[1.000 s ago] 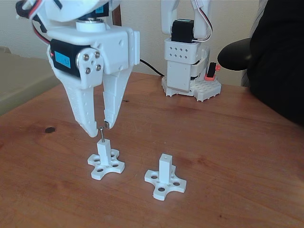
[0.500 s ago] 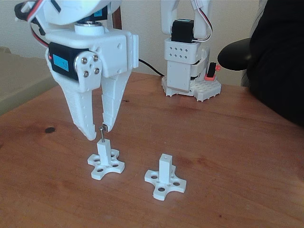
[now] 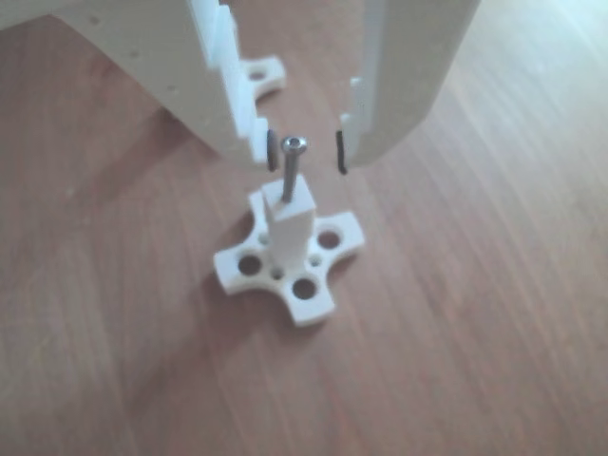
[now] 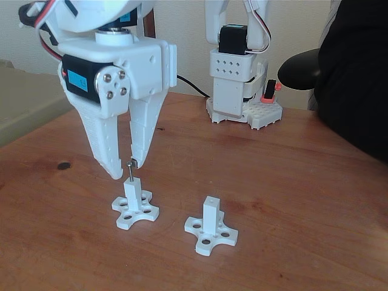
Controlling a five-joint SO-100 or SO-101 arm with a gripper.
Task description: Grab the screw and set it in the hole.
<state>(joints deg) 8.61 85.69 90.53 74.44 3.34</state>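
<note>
spare post (image 4: 210,212): nearest in the fixed view, white, cross base, standing alone right of the other post, top hole bare.
left post (image 4: 132,193): white, upright on its cross base (image 3: 290,266).
hole (image 3: 284,201): top face of left post, screw shank sits in it.
screw (image 3: 291,166): upright, head proud of the post, free on both sides.
gripper (image 3: 306,150): released, jaws apart, fingertips flanking the screw head, no contact.
table (image 4: 291,182): reddish wood.
arm base (image 4: 239,73): white, at the back edge.
</note>
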